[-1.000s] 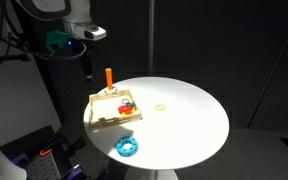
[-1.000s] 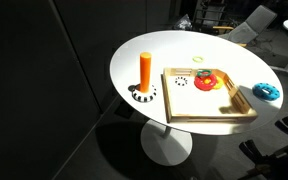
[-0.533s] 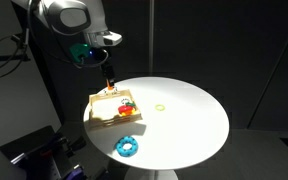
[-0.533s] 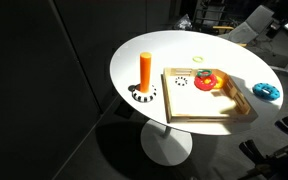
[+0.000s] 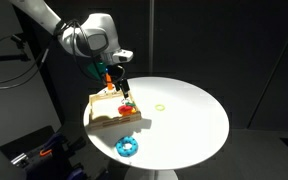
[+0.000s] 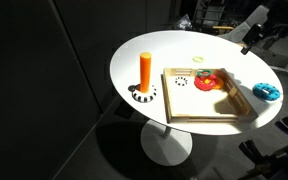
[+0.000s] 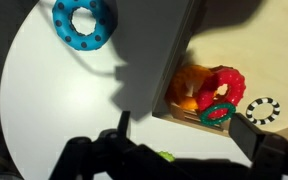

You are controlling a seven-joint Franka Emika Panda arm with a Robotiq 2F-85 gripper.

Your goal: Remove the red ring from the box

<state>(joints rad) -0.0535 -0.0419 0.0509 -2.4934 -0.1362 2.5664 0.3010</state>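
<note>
The gripper [image 5: 123, 88] hangs above the box [image 6: 210, 120], its jaws spread wide in the wrist view. The red ring [image 7: 225, 86] lies inside, close to a wall, crowded by a green ring [image 7: 216, 113] and an orange piece [image 7: 188, 92]. Past that wall, the blue ring [image 7: 84, 20] sits well apart on the table [image 6: 154, 45]

White, rounded arm [image 5: 87, 36] with grey joints and a teal-green patch.
</note>
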